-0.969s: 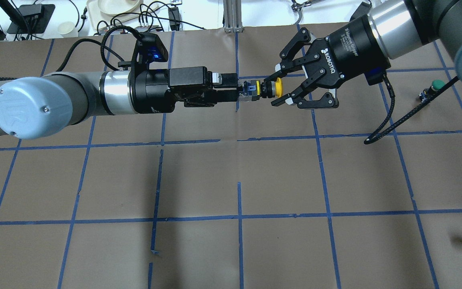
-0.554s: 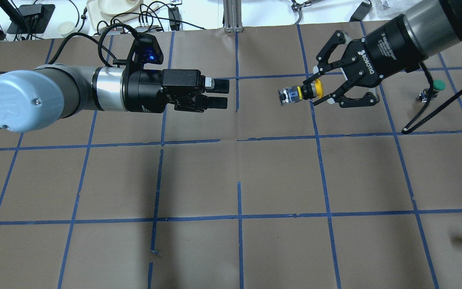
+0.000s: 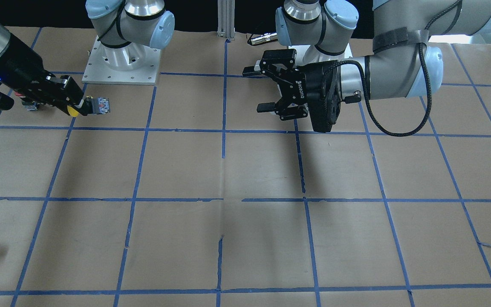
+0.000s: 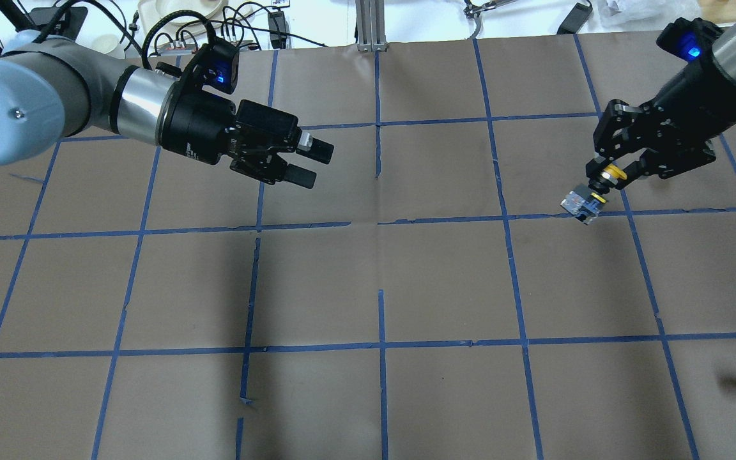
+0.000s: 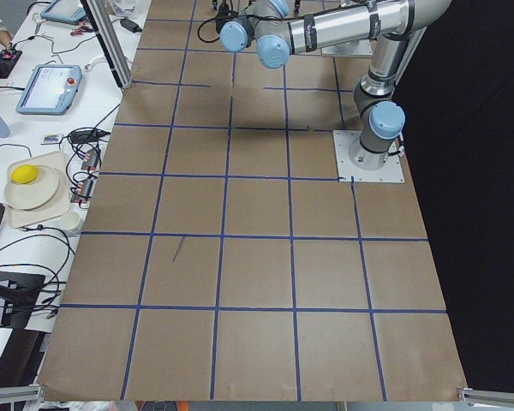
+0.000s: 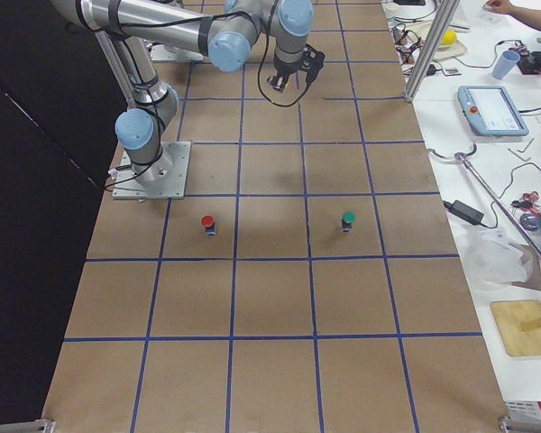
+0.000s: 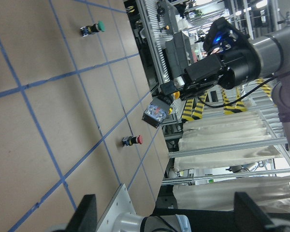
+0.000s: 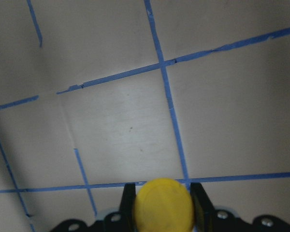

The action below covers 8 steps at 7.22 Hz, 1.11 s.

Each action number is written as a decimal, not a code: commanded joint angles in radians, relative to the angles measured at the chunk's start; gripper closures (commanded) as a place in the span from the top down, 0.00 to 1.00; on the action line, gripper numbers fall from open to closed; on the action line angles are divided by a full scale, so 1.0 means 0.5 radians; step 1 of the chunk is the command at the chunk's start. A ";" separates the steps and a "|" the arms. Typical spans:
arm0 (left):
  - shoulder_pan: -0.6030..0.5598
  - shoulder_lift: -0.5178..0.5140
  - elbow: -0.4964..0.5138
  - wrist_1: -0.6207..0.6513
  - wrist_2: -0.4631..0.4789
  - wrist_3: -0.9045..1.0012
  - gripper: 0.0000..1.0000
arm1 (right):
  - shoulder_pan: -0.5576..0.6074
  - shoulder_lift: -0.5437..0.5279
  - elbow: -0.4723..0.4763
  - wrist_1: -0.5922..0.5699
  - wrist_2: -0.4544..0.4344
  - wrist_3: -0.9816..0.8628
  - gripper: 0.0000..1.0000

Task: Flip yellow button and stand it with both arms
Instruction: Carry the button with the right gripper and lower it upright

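Cap of yellow button (image 4: 588, 197) btwn R fingers (image 8: 197, 199), base outward

Lit bright and even from above across the table (image 4: 444, 281). Throws soft, wide-edged shadows at 7 o'clock in the overhead view. Turns pale mid-frame in the right wrist view, with the yellow button (image 8: 164, 205) blurred at 6 o'clock. Drops to black at 3 o'clock in the exterior left view, at 9 o'clock in the exterior right. Flares with lamp glare at 1 o'clock in the left wrist view.
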 commanded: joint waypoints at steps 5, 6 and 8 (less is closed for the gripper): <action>-0.081 -0.008 0.315 0.457 1.407 -1.019 1.00 | -0.581 0.014 0.558 -1.018 -0.053 -2.165 0.22; -0.155 -0.011 0.414 0.457 1.618 -1.170 1.00 | -0.658 0.047 0.647 -1.214 -0.034 -2.350 0.22; -0.269 0.020 0.433 0.656 1.819 -1.339 1.00 | -0.842 0.206 0.713 -1.390 0.142 -2.676 0.22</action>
